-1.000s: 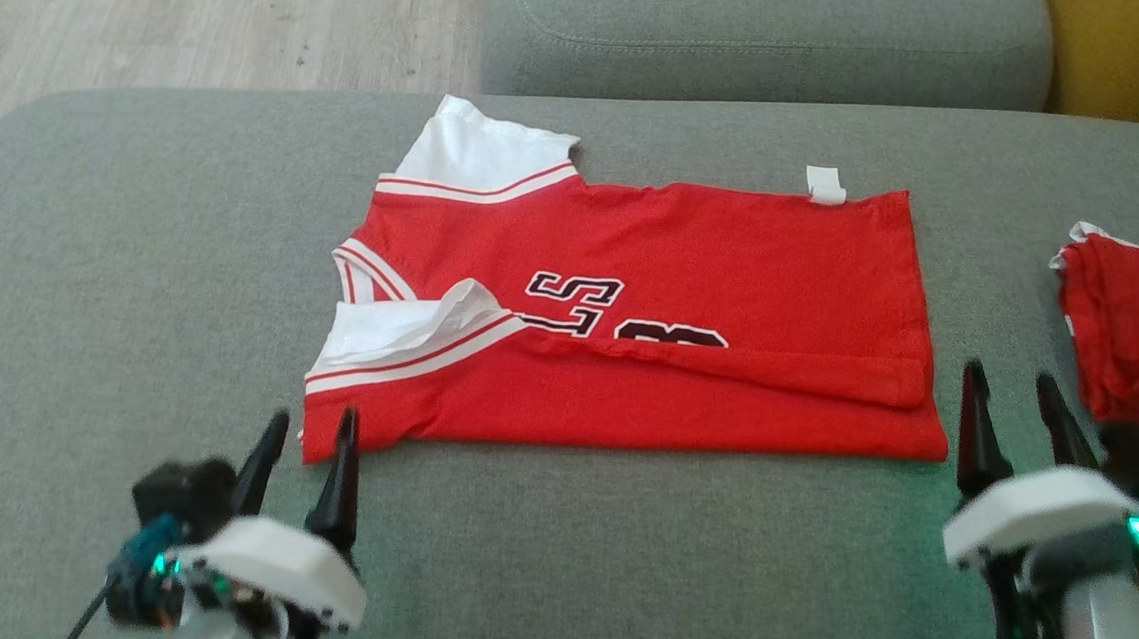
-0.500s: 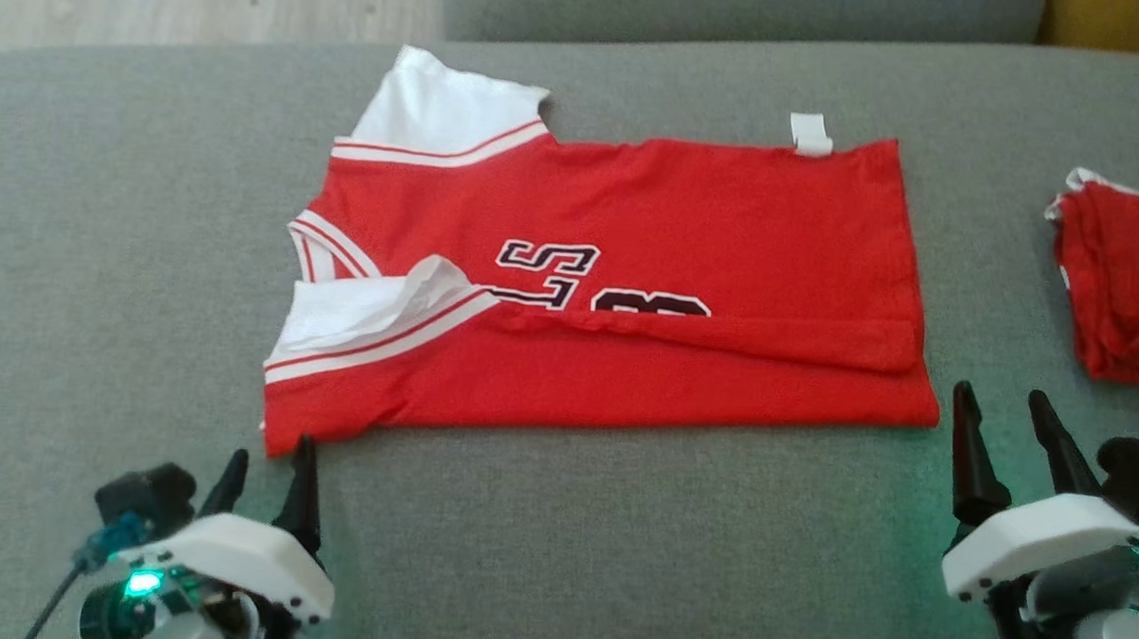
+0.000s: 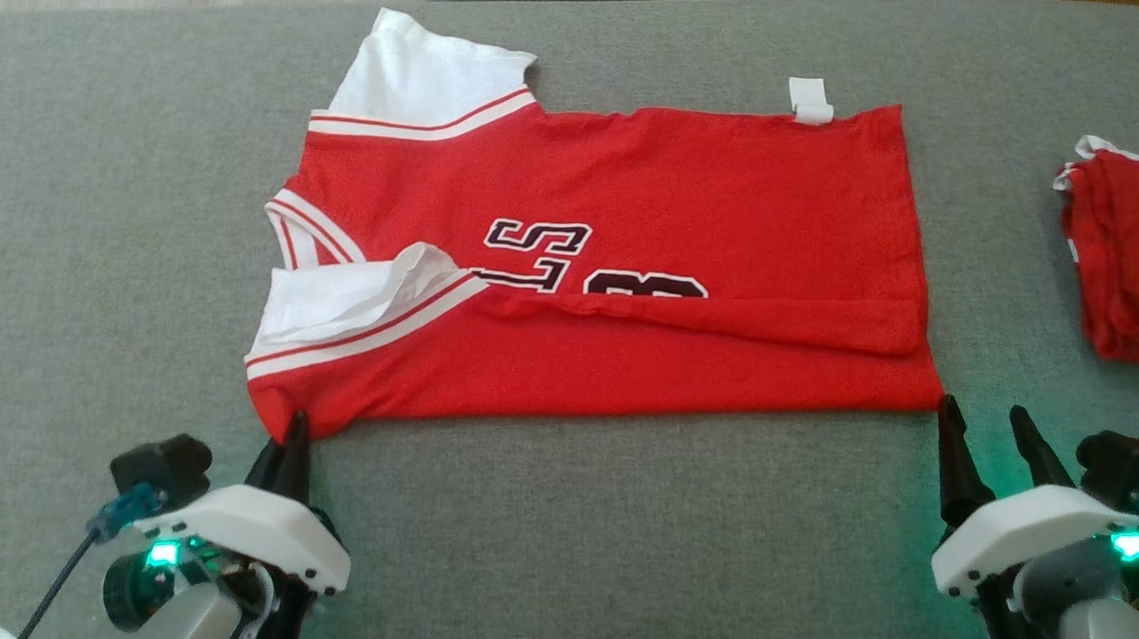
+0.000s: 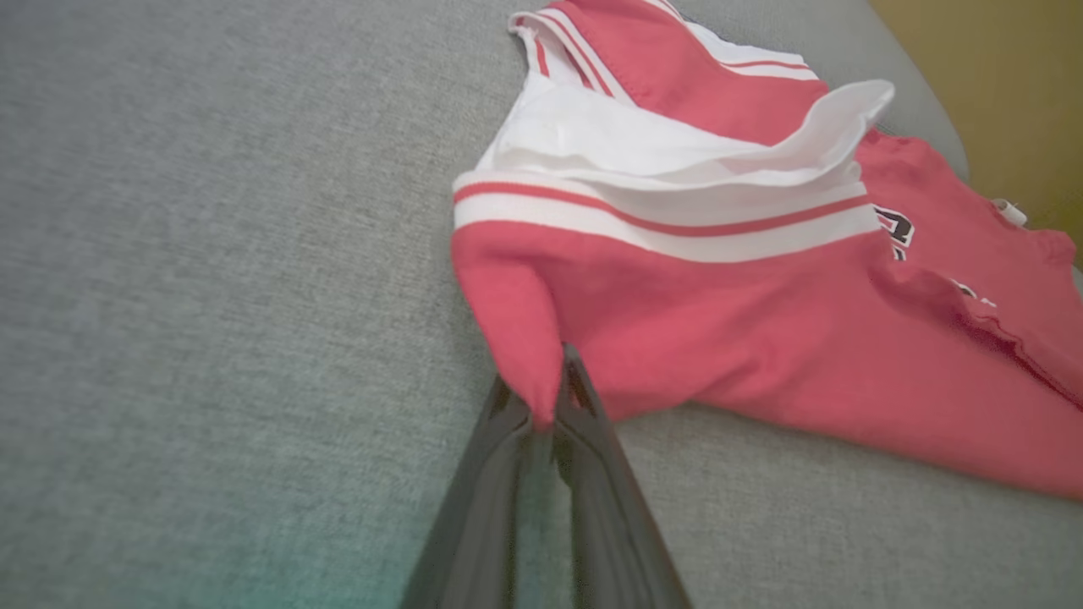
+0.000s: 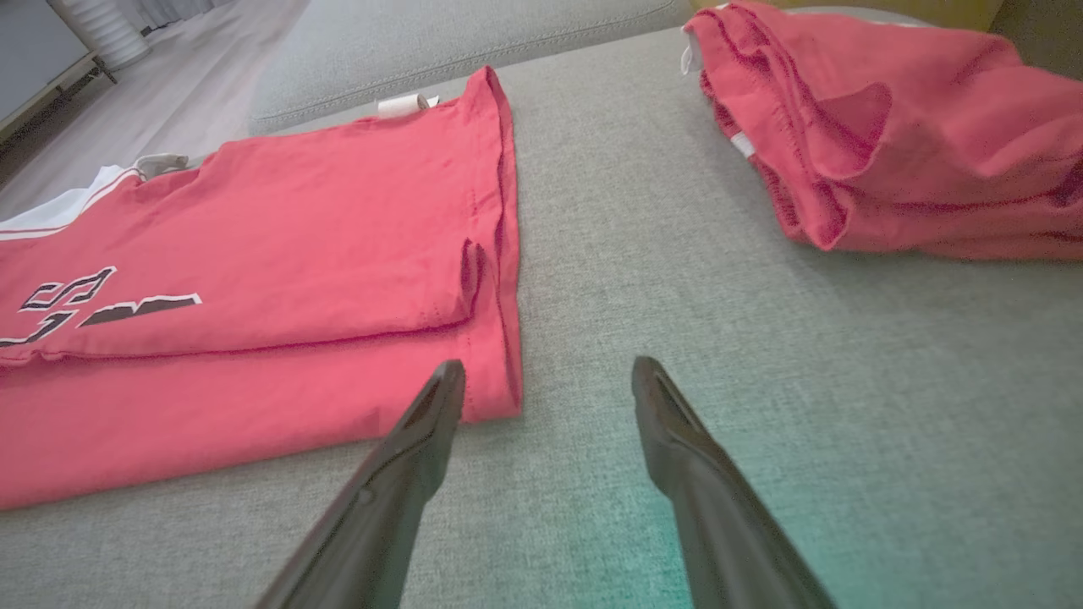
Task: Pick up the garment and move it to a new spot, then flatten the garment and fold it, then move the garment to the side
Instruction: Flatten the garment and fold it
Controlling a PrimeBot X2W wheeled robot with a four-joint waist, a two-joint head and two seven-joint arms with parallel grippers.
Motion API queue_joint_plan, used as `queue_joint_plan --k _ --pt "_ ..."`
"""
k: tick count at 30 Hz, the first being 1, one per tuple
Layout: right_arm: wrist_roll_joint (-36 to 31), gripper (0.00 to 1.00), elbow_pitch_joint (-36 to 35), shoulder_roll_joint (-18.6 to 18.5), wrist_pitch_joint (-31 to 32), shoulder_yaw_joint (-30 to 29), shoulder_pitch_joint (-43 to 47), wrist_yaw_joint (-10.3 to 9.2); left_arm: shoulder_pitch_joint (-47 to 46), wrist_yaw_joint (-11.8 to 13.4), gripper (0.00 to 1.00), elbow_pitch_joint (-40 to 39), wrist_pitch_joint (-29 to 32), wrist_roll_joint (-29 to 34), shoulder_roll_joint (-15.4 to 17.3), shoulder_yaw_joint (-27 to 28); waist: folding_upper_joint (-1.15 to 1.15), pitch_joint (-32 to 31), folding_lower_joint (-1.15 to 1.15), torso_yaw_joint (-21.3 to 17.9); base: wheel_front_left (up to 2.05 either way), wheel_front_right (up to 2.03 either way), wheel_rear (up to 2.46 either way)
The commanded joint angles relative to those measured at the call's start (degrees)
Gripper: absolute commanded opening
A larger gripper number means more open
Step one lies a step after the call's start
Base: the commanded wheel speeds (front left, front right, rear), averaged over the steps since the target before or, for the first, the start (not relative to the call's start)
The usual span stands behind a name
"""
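left fingers (image 4: 486, 482) pinch garment (image 3: 639, 184) corner | right fingers (image 5: 406, 457) wide, beside hem | risk: one-sided lift drags, undoes fold

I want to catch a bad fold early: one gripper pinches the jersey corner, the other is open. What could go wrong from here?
The left gripper pinches just a corner tip of the jersey; it may slip out on lifting. The right gripper is open with the other near corner at one fingertip, not centred; closing could miss it or catch one layer. Lifting then would skew the fold.
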Motion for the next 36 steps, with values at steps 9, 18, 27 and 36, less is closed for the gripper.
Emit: queue_joint_plan --k 9,18,27,36 --pt "1.35 0.96 7.74 -0.38 1.32 1.81 -7.32 0.39 -2.95 0.65 0.0 -5.27 -1.49 1.69 1.72 1.18 0.0 0.51 -0.01 1.92 0.0 0.0 0.0" --pt "3.92 0.0 11.87 -0.38 1.76 1.76 -11.08 0.39 -3.21 1.58 0.0 -9.38 -2.37 3.01 2.93 1.28 0.0 -0.76 -0.01 2.58 0.0 0.0 0.0" --pt "6.77 0.0 6.95 -0.38 7.06 -1.98 -14.52 0.39 -3.91 3.29 0.0 -17.47 -1.36 5.05 6.56 1.67 0.0 -4.1 -0.01 3.17 0.0 0.0 0.0" --pt "8.17 0.0 -6.21 -0.38 13.74 -3.89 -0.16 0.39 8.92 7.8 0.0 -27.11 0.16 3.74 9.88 0.44 0.0 -5.49 -0.01 3.95 0.0 0.0 0.0"
